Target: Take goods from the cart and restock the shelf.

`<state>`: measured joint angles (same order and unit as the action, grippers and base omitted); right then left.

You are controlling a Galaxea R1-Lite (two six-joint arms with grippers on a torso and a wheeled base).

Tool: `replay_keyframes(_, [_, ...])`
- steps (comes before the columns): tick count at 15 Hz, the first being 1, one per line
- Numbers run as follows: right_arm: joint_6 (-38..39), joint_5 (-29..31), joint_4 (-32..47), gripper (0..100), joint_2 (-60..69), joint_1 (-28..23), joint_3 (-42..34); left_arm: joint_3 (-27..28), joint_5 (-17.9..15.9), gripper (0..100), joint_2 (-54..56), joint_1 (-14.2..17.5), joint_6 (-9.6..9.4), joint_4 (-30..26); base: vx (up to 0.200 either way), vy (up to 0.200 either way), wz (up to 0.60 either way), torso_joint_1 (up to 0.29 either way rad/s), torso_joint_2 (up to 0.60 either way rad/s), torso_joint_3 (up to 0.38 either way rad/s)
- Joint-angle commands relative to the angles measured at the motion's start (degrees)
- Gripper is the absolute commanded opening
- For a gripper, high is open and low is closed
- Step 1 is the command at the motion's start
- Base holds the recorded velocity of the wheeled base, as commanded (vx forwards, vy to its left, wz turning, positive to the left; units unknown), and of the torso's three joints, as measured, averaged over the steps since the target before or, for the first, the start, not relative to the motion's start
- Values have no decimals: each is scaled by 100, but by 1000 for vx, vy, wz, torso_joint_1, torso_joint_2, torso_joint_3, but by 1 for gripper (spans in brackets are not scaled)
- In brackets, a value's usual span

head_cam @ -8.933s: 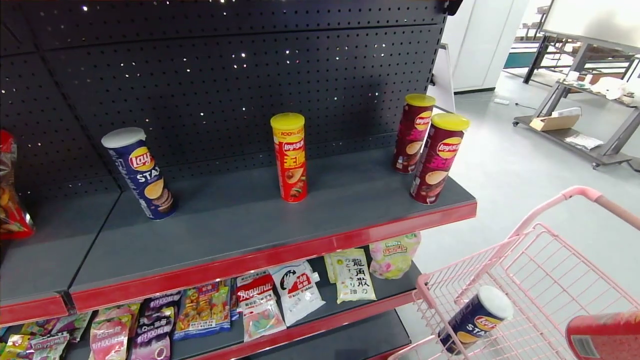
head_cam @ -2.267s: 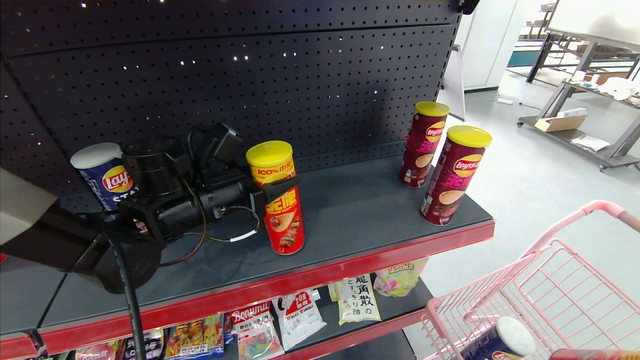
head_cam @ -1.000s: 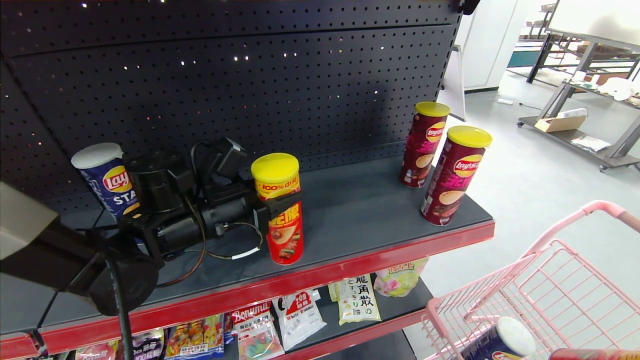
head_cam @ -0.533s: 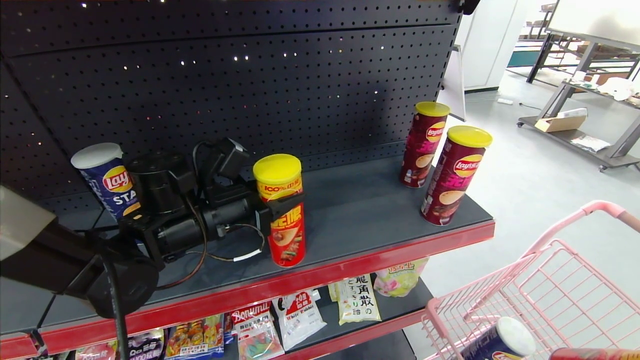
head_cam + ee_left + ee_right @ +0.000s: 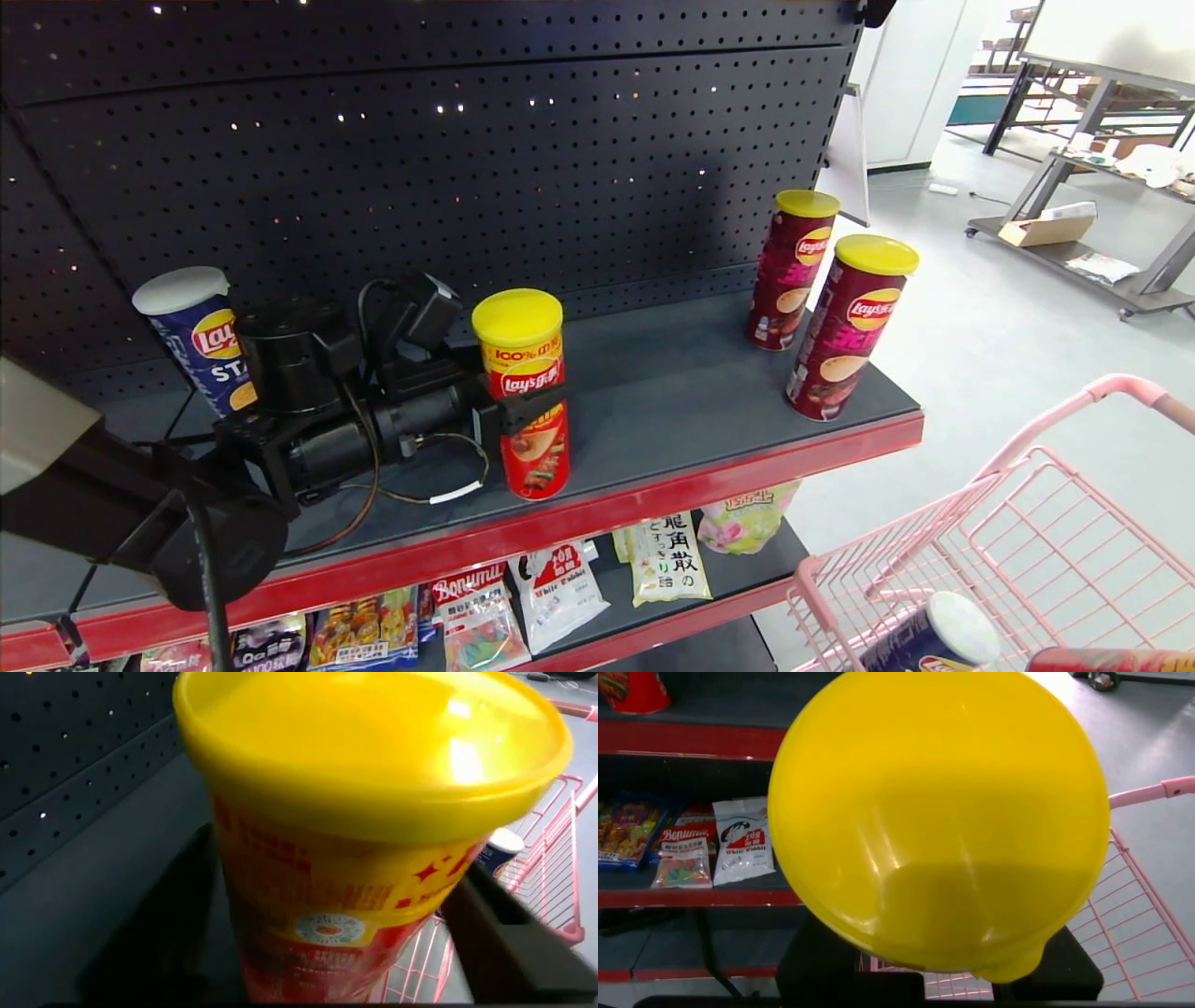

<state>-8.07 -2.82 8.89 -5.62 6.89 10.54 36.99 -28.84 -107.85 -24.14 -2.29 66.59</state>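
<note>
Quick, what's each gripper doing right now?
Left gripper: around the red can; open or closed cannot be told.
Right gripper: closed, holding a yellow-lidded can.

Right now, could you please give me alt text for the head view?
The left gripper is around a red can standing upright near the shelf's front edge. A blue can stands to its left, two maroon cans to its right; a pink cart with another blue can is lower right.

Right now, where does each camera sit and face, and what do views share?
Head: on the head, facing down at the shelf; left gripper around the red can.
Left wrist: on that arm, facing the same can closely.
Right wrist: on the right arm, facing the lid of the second can in its jaws.
Shared: pink cart in all.
</note>
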Motion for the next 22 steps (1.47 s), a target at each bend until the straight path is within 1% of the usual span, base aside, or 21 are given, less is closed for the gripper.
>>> replay_keyframes(1, [-2,0,-1,0,-9,6,0,2,10,100,-8,-3,1,39,0,0,0,0,0,0])
replay_keyframes(7, [-2,-8,-1,0,-9,6,0,54,72,100,150,6,18,30,0,0,0,0,0,0])
replay_keyframes(9, [-2,-8,-1,0,-9,-3,-9,-121,37,100,484,6,124,4,0,0,0,0,0,0])
replay_keyframes(10, [-2,-8,8,0,-9,6,-9,-174,28,100,598,6,133,4,0,0,0,0,0,0])
replay_keyframes(19, [-2,0,8,0,-18,-12,-17,-148,19,100,1223,41,141,-5,0,0,0,0,0,0])
replay_keyframes(21, [-2,0,8,0,-9,-12,-9,-113,81,100,1451,102,264,-23,0,0,0,0,0,0])
replay_keyframes(22, [-2,0,8,0,-9,-12,-26,-69,151,100,1583,208,299,-111,0,0,0,0,0,0])
